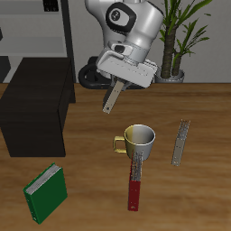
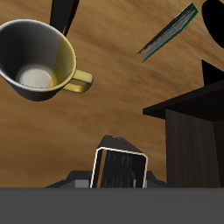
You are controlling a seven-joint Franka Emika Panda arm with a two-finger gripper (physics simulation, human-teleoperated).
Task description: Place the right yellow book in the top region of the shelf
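My gripper point(image 1: 115, 84) is shut on the right yellow book point(image 1: 111, 97), a small thin grey book with tan edges, which hangs tilted from it in the air. In the wrist view the book point(image 2: 118, 164) sits between the jaws of the gripper point(image 2: 118, 181). The shelf point(image 1: 36, 108) is a large low black box with a flat top. The book is beside the shelf, below the level of its top, between it and the mug. The shelf's corner also shows in the wrist view point(image 2: 188, 131).
A yellow-handled mug point(image 1: 137, 138) stands mid-table, also in the wrist view point(image 2: 35, 57). A red-and-grey book point(image 1: 135, 183) lies in front of it, a slim grey-and-tan book point(image 1: 180, 143) beside it. A green book point(image 1: 45, 192) lies near the front edge. A grey rack point(image 1: 45, 27) and a plant point(image 1: 180, 36) stand at the back.
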